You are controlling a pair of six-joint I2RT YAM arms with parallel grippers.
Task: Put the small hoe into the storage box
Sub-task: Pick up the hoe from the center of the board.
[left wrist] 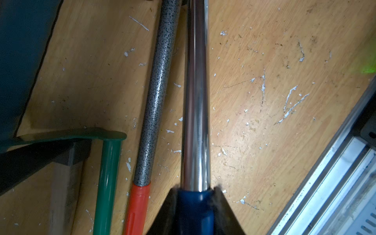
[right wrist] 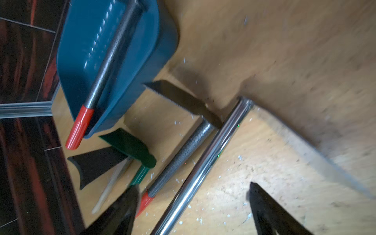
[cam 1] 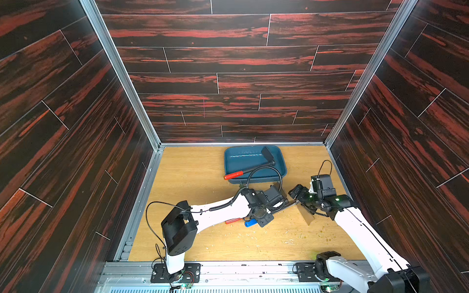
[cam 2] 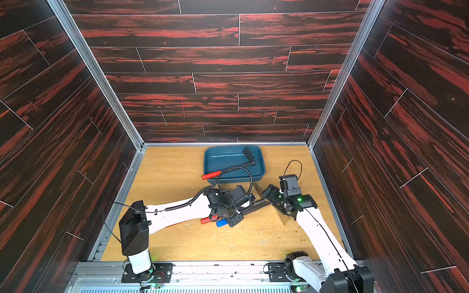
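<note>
Top view: storage box point(cam 1: 238, 165) at the back wall, ahead of both grippers, with a red-handled hoe point(cam 1: 233, 175) inside and its grip overhanging the near rim. Left wrist: left gripper point(left wrist: 196, 191) fingers clamped on the blue-handled hoe point(left wrist: 196, 101), outside the box, with the speckled hoe point(left wrist: 156, 101) just beside them. Right wrist: right gripper point(right wrist: 191, 193) fingers apart, straddling that chrome shaft; bare table point(right wrist: 284, 162) off one finger.

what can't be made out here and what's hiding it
green hoe: under the left arm in both top views; handle end cut off in the left wrist view.
chrome hoe blade: partly behind the right arm in both top views, blurred in the right wrist view.
left end effector: fingers cropped by the left wrist frame edge.
</note>
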